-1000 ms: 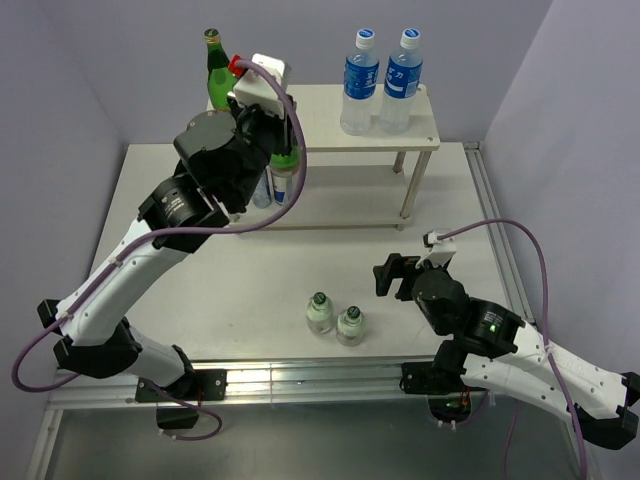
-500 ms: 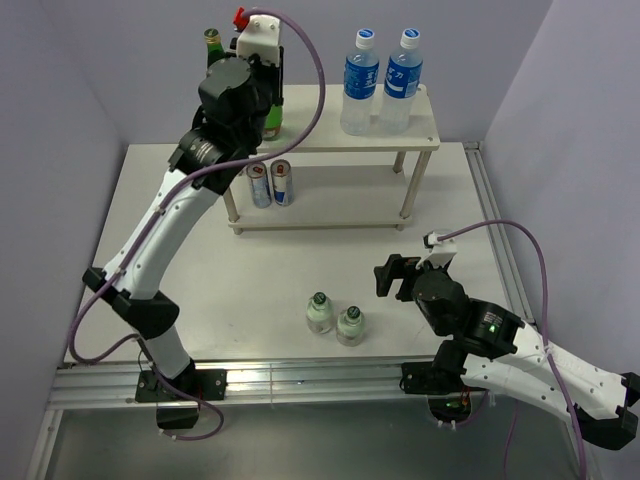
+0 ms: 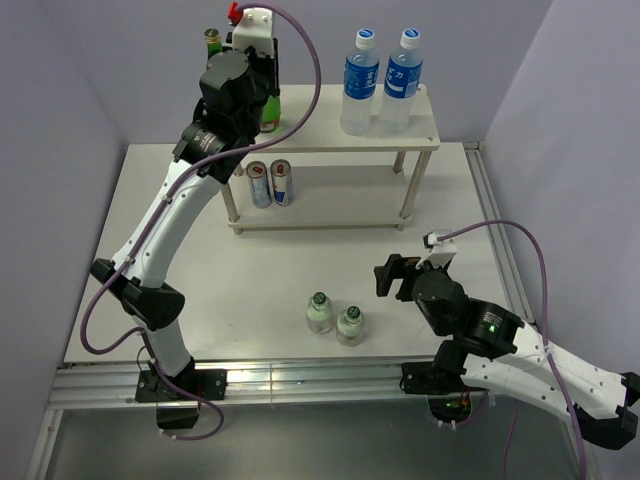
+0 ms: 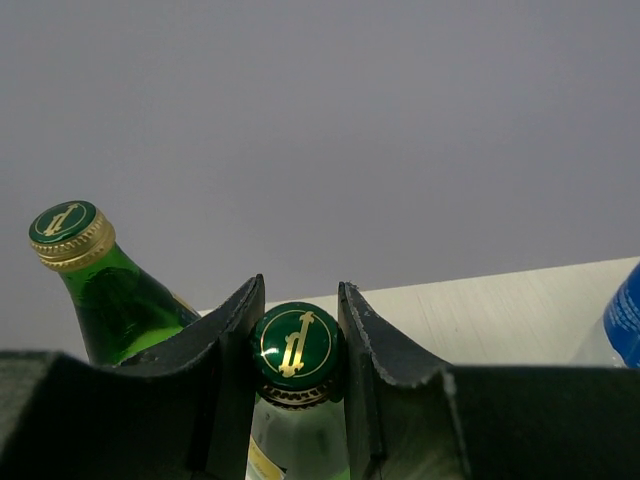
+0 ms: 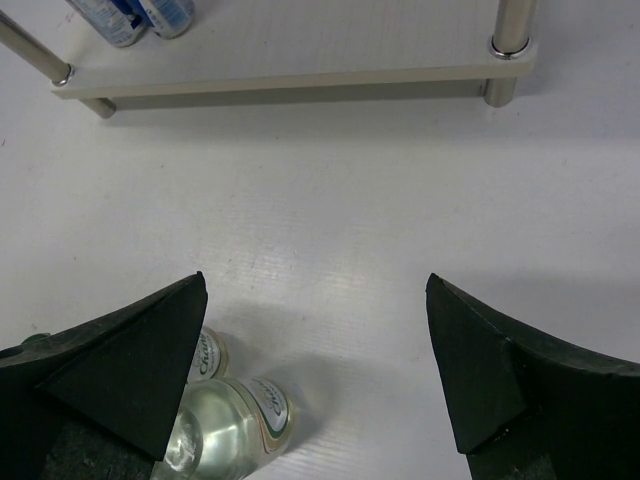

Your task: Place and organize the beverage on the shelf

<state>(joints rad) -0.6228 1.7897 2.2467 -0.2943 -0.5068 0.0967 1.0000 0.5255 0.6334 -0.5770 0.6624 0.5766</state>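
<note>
I'm pinching the green bottle (image 4: 295, 345) by its cap between my left fingers (image 4: 232, 350), standing it upright on the shelf (image 4: 480, 320), grouped with its twin (image 4: 68, 235) just left. Right fingers (image 5: 130, 370) are hanging wide, clear bottles (image 5: 240, 420) below-left.

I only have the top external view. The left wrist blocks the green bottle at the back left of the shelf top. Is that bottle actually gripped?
Observer: Yes. The left wrist view shows the left gripper shut on the green bottle at its cap.
Operator: Does it touch the other green bottle?
Observer: No. That one stands apart, off to the side of the fingers.
Operator: Anything in the right gripper?
Observer: Nothing. The right wrist view shows it open above the table, with the two clear bottles beside one finger.
</note>
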